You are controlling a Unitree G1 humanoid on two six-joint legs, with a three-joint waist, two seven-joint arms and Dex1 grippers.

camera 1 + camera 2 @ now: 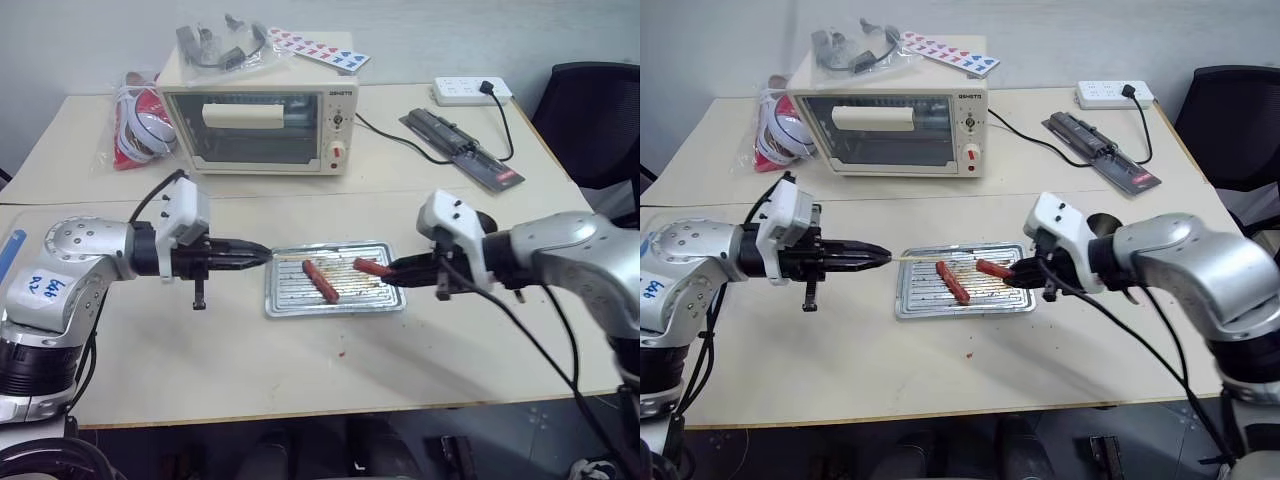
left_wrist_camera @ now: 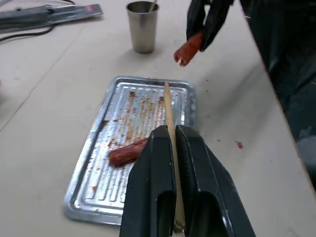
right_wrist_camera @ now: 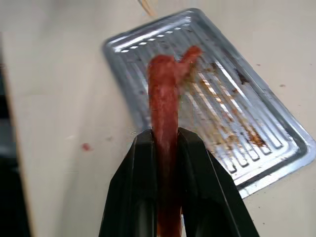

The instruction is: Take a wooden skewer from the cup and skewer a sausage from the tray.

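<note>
In the head views, the left pincer [image 1: 875, 258] is pointing level across the bench [image 1: 840, 370] with its fingers pressed together on the wooden skewer [image 1: 912, 257], whose pale tip is reaching over the 9 o'clock edge of the tray [image 1: 908, 300]. From 3 o'clock the right pincer [image 1: 1017, 274] is pinching the sausage [image 1: 992, 268] and holding it above the tray's 3 o'clock end, its free end facing the skewer tip with a gap between them; a second sausage [image 1: 952, 282] is lying on the ribbed bottom near the middle. The toaster oven [image 1: 255, 125] is standing well apart at 12 o'clock. In the left wrist view, the stick is running out between the two black fingers and aiming a little to one side of the lifted sausage, which is hanging from the other pincer beside the cup [image 2: 142, 25] with another skewer in it. In the right wrist view, the sausage is sitting lengthwise between the fingers, with its ragged end sticking out over the tray. To do this step well, I judge that the stick's tip and the sausage's long axis need lining up first, then the two should be brought together slowly and straight, since a slanted push could burst the tip out of the side or bend the thin stick.
</note>
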